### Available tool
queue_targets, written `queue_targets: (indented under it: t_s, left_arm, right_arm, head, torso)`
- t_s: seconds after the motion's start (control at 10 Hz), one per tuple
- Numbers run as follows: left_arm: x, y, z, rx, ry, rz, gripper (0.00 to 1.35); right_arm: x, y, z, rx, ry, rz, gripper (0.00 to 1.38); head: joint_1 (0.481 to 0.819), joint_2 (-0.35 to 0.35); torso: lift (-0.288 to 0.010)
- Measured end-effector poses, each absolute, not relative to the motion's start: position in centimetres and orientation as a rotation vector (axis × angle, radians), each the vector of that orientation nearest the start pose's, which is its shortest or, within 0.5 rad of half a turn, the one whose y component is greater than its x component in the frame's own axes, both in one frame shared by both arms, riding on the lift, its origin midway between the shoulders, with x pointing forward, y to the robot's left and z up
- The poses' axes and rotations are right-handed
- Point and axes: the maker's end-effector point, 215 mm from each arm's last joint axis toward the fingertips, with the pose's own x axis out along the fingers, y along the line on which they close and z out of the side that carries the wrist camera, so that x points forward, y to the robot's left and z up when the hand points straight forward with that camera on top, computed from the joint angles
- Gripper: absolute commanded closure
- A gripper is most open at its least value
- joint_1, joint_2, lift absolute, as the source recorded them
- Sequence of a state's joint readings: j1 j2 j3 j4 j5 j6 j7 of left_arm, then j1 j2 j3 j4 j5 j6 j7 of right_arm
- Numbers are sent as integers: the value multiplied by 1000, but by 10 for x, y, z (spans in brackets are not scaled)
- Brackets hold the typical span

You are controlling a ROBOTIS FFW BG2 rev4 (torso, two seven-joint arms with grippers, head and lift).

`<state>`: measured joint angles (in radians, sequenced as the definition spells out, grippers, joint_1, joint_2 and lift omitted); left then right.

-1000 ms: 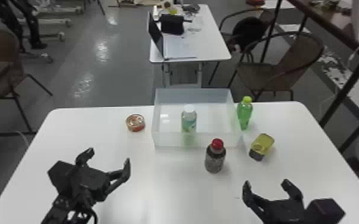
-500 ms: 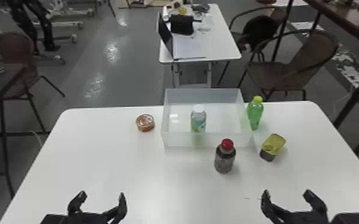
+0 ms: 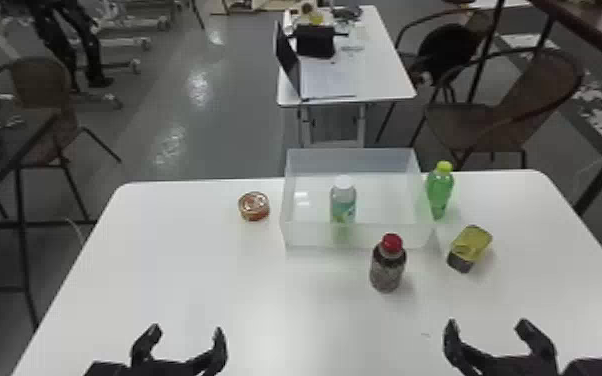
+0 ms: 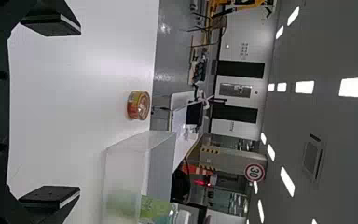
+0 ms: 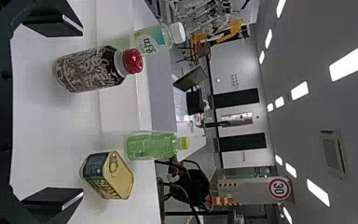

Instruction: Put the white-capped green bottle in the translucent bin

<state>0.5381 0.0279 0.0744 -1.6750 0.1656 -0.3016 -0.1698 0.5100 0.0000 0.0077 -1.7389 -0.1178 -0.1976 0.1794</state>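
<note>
Six items sit on the tabletop (image 3: pixel 190 280) or in what stands on it, and the biggest is the translucent bin (image 3: pixel 310 235) at the far side, a shallow rectangular box with an open top. Inside it, close to its near wall, stands the white-capped green bottle (image 3: pixel 343 204), upright, its shoulders above the near rim and its lower part a green blur through the cloudy plastic. I see a bare bin floor around it.

Just outside the bin's right wall, a green bottle with a yellow-green cap (image 3: pixel 439 191) stands upright, clear enough to see through. Nearer, before the bin and right of its middle, a dark bottle with a red cap (image 3: pixel 388 267) stands upright as well. A yellow-topped tin (image 3: pixel 472 245) is to its right, its lid up and a pull ring showing in the right wrist view. Left of the bin, apart from it, is a small round tin (image 3: pixel 253 206).

At the near edge, the left gripper (image 3: pixel 186 330) has its fingers wide apart with a gap between them; the right gripper (image 3: pixel 487 324) is the same, spread and empty. Behind, a far desk (image 3: pixel 387 82) carries an open laptop (image 3: pixel 288 60) and a black case (image 3: pixel 315 41).
</note>
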Motion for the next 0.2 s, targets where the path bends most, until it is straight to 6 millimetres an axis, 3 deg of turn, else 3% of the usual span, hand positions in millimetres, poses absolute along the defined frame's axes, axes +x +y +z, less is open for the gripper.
queue_targets:
  t_s: [0.2]
  left_arm:
    - [392,255,-457,-108,117,-52,101]
  right_arm:
    - [413,-191,-445,131,133,156,88]
  head:
    - [695,91]
  torso:
    - [-26]
